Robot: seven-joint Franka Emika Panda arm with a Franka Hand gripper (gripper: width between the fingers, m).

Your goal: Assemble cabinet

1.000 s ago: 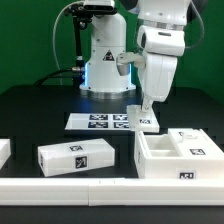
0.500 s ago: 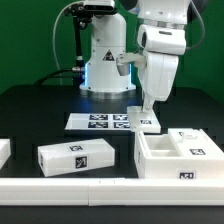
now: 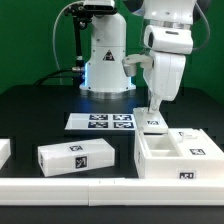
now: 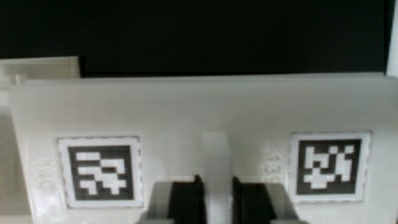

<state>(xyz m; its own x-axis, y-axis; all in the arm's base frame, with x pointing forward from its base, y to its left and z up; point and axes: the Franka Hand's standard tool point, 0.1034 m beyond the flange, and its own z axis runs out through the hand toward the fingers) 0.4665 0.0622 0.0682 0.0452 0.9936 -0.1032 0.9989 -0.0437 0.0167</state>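
The cabinet (image 3: 160,168) is sitting at the front of the black table (image 3: 35,110), toward the exterior view's right, and its far end is running out of the picture on that side. It is lying with its hollow side up, so the compartments are opening toward the ceiling. Its long axis is running across the exterior view from left to right, and a tagged front wall is facing the camera.

A low white rail (image 3: 60,187) is bordering the table's near edge, touching or just in front of the cabinet. To the cabinet's left, a long white tagged block (image 3: 78,155) is lying at an angle to it, with a strip of bare table between them. The marker board (image 3: 100,122) is lying farther back, and bare table is stretching away beyond it on the exterior view's left.

The gripper (image 3: 155,113) is hanging upright just behind the cabinet's back left corner, over a small white tagged piece (image 3: 153,124). In the wrist view the fingers (image 4: 178,203) are standing close together against a white face with two tags (image 4: 196,120). They are pinching the small white piece.
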